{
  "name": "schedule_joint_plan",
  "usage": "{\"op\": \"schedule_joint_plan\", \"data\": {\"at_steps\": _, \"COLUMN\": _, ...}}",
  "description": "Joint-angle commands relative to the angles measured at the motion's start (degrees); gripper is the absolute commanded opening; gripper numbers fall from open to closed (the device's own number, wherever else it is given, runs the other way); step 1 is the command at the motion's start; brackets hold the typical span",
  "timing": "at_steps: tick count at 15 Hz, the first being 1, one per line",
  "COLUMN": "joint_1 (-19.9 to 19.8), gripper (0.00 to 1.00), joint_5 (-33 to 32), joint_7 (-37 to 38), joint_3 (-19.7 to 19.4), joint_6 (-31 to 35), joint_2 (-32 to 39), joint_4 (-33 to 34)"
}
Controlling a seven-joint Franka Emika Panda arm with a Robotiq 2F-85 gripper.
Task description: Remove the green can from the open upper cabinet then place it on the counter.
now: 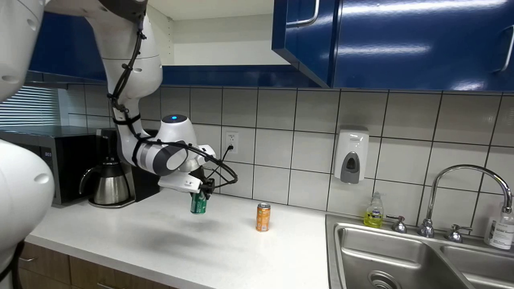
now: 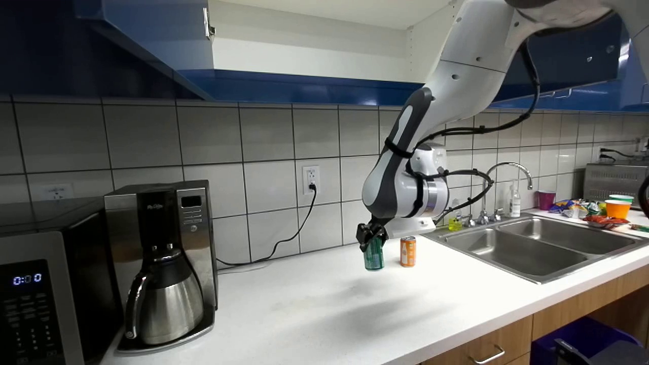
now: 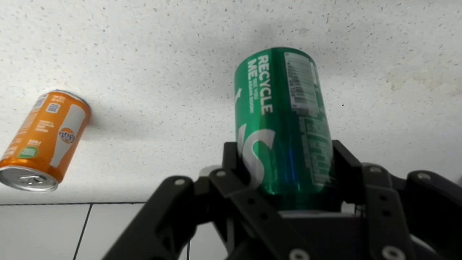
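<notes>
My gripper (image 1: 202, 190) is shut on the green can (image 1: 198, 204) and holds it roughly upright, bottom end down, a little above the counter (image 1: 237, 257). In an exterior view the gripper (image 2: 372, 235) and the green can (image 2: 374, 255) hang over the counter (image 2: 284, 304), with shadows on it. In the wrist view the black fingers (image 3: 287, 160) press on both sides of the green can (image 3: 279, 108); its top end is partly hidden by the gripper. The upper cabinet (image 1: 225, 46) stands open above, white inside; it also shows in an exterior view (image 2: 309, 50).
An orange can (image 1: 263, 217) stands on the counter close to the held can; it also shows in the wrist view (image 3: 50, 133). A coffee maker (image 2: 197, 243) and microwave (image 2: 30, 284) are at one end, the sink (image 1: 335, 257) at the other. The tiled wall (image 1: 273, 148) is behind.
</notes>
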Motion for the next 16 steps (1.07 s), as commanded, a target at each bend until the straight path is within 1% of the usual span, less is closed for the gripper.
{"op": "schedule_joint_plan", "data": {"at_steps": 1, "joint_1": -5.3, "gripper": 0.38, "joint_5": -1.9, "joint_7": -0.7, "joint_3": 4.0, "joint_6": 2.9, "joint_2": 4.8, "joint_4": 3.3}}
{"op": "schedule_joint_plan", "data": {"at_steps": 8, "joint_1": -8.9, "gripper": 0.38, "joint_5": -5.0, "joint_7": -0.4, "joint_3": 6.2, "joint_6": 6.7, "joint_2": 10.3, "joint_4": 5.7}}
{"op": "schedule_joint_plan", "data": {"at_steps": 9, "joint_1": -7.7, "gripper": 0.38, "joint_5": -11.0, "joint_7": 5.1, "joint_3": 3.9, "joint_6": 7.1, "joint_2": 10.7, "joint_4": 5.6}}
{"op": "schedule_joint_plan", "data": {"at_steps": 12, "joint_1": -8.3, "gripper": 0.38, "joint_5": -16.2, "joint_7": 7.9, "joint_3": 3.9, "joint_6": 9.3, "joint_2": 12.9, "joint_4": 6.5}}
{"op": "schedule_joint_plan", "data": {"at_steps": 15, "joint_1": -8.1, "gripper": 0.38, "joint_5": -19.1, "joint_7": 9.6, "joint_3": 3.2, "joint_6": 10.6, "joint_2": 14.7, "joint_4": 7.3}}
{"op": "schedule_joint_plan", "data": {"at_steps": 16, "joint_1": -8.0, "gripper": 0.38, "joint_5": -19.6, "joint_7": 10.0, "joint_3": 2.9, "joint_6": 9.7, "joint_2": 14.9, "joint_4": 8.2}}
